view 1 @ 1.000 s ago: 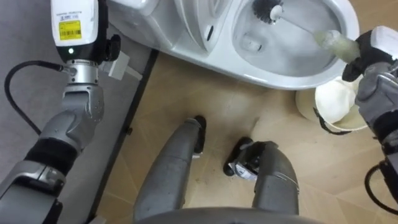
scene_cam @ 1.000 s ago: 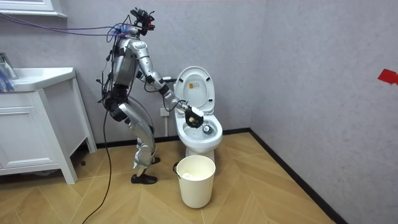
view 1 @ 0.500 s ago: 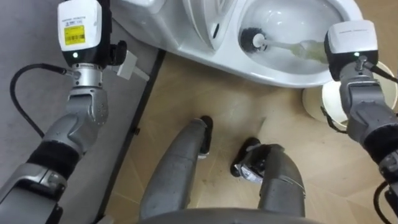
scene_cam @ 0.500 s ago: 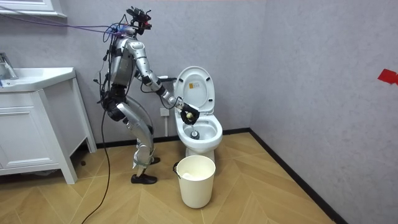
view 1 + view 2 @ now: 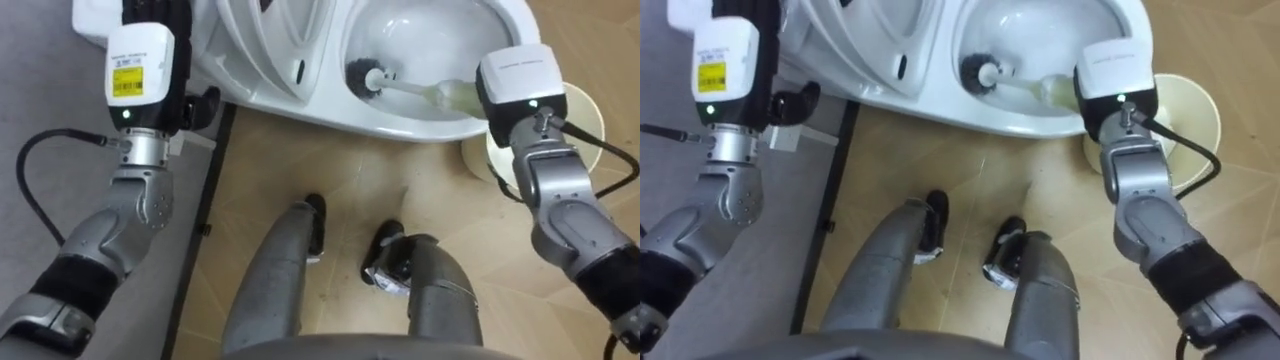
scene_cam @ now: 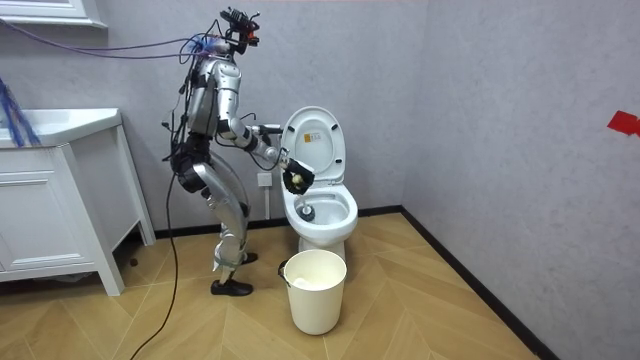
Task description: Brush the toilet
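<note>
The robot stands on the wooden herringbone floor (image 6: 420,290) beside the white ceramic toilet (image 5: 400,122). Its knees are bent and it leans over the open bowl, whose lid is raised against the grey wall. Its right robot hand (image 6: 295,180) hangs just above the bowl's rim, closed round the top of the toilet brush with a pale translucent handle and dark bristle head (image 5: 412,90). The brush slants down into the bowl, its head low against the inner wall on the robot's left side (seen from the head, the handle's top end slips under the white wrist block). The left robot hand (image 5: 155,12) reaches up beside the back of the toilet; open or closed, I cannot tell. A cream round plastic bucket (image 6: 315,298) sits on the floor just in front of the toilet. A white vanity cabinet with a basin (image 6: 60,210) stands at the room view's left.
</note>
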